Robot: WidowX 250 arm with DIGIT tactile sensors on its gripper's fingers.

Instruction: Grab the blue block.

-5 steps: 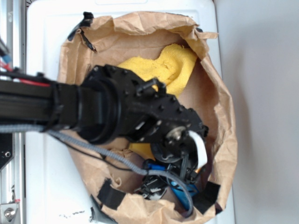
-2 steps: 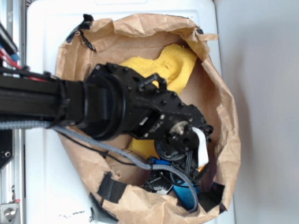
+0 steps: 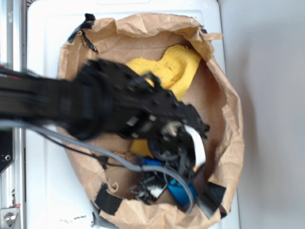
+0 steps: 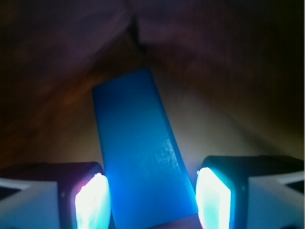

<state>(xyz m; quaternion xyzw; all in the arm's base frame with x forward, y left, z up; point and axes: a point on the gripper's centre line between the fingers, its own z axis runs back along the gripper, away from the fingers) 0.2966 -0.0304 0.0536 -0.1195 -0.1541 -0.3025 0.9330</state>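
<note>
The blue block (image 4: 138, 152) lies lengthwise between my two fingers in the wrist view, a flat deep-blue slab reaching away from me over the brown paper floor. My gripper (image 4: 150, 200) is shut on its near end, and both glowing pads (image 4: 93, 202) press its long sides. In the exterior view the gripper (image 3: 167, 183) reaches down into the near end of a paper bag (image 3: 228, 109). A patch of the blue block (image 3: 178, 191) shows under the fingers and the grey cable. The arm is blurred by motion.
A yellow cloth (image 3: 171, 69) lies crumpled at the far end of the bag. Black tape (image 3: 107, 198) holds the bag's near rim to the white surface (image 3: 47, 47). The bag's walls rise close around the gripper. A metal rail (image 3: 12, 28) runs along the left edge.
The arm has swung left and slightly back in the bag, now blurred. The bag's near right rim, stretched outward a moment ago, has sprung back. The blue patch has shifted left with the gripper.
</note>
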